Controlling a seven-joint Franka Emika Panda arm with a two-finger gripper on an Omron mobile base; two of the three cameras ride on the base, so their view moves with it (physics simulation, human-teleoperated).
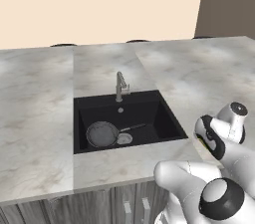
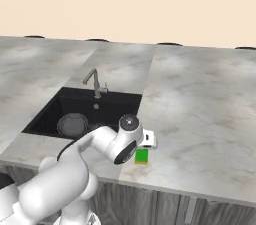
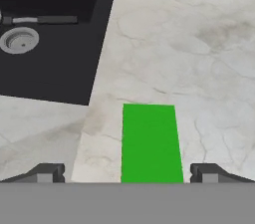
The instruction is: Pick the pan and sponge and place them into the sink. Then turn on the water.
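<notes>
The grey pan (image 1: pixel 102 134) lies inside the black sink (image 1: pixel 149 111), its dark handle (image 3: pixel 42 19) pointing right above the silver drain (image 3: pixel 20 39). On the marble counter just right of the sink, near the front edge, lies the green sponge (image 2: pixel 142 156). My gripper (image 2: pixel 143 147) hangs directly over it, pointing down. In the hand view my gripper (image 3: pixel 128 174) is open, and the sponge (image 3: pixel 151 143) sits between the two fingertips (image 3: pixel 50 173), apart from both. No water is in view at the faucet (image 1: pixel 120 86).
The faucet (image 2: pixel 95 83) stands at the sink's back rim. Grey marble counter (image 2: pixel 200 104) stretches wide to the right and behind. The counter's front edge and cabinet fronts (image 2: pixel 165 206) are close below the sponge.
</notes>
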